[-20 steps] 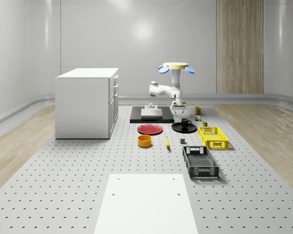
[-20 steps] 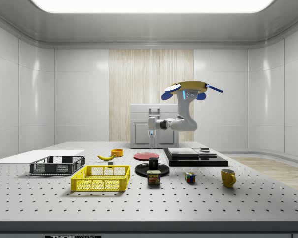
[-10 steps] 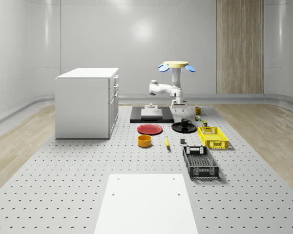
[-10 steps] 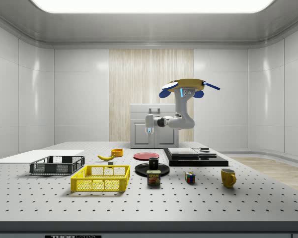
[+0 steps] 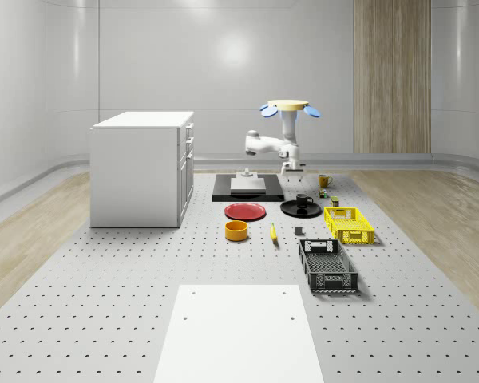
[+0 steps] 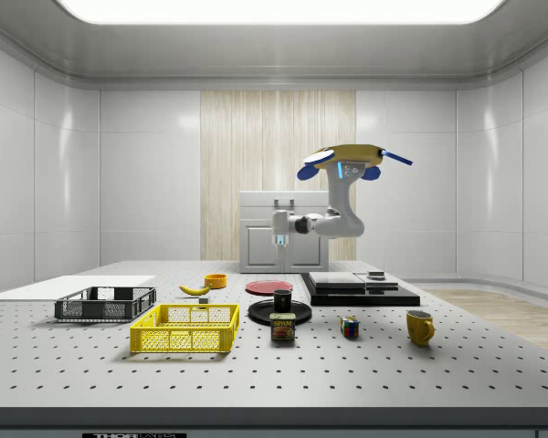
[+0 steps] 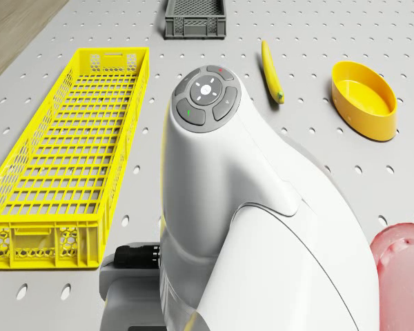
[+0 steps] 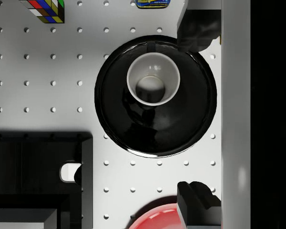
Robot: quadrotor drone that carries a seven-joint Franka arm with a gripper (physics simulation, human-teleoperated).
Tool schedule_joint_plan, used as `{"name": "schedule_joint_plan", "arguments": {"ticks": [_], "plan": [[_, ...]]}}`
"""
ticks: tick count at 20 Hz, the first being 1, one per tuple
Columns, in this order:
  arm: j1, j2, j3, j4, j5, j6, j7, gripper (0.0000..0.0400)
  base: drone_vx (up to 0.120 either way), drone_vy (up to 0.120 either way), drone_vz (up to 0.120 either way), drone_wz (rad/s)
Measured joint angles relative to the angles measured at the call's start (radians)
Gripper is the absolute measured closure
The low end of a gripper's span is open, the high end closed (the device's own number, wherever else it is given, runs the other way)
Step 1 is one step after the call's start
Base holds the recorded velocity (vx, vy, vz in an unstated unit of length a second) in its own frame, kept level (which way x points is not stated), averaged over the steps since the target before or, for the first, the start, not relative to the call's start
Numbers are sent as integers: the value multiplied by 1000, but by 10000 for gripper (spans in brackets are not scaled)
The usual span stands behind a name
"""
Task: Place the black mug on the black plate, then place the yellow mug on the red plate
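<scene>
Drone [image 6: 352, 161] hovers above the table [image 5: 128, 303], over the stretch between the black slab [image 5: 247, 188] and the black plate [image 5: 301, 209]. Pincer [image 6: 280, 240] hangs well above the black plate, pointing down, released: in the wrist view both fingers [image 8: 196, 28] stand wide apart with nothing between them, each cut off by the frame edge.

Black mug [image 8: 153, 80] sits upright on the black plate, slightly off centre; its handle points to the top of the wrist view. Red plate [image 5: 245, 211] is just beside the black plate, bare; in the wrist view only a sliver shows, part-covered by a finger. Yellow mug [image 6: 420, 326] stands on the table near the side view's right, well apart from the red plate. In the drone view the arm [image 7: 234, 207] hides the black plate; yellow crate [image 7: 69, 158] beside it.
</scene>
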Motion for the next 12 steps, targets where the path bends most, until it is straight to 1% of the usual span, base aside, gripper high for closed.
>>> {"name": "schedule_joint_plan", "arguments": {"ticks": [12], "plan": [[0,-1,0,0,0,1,0,0,-120,120,0,0]]}}
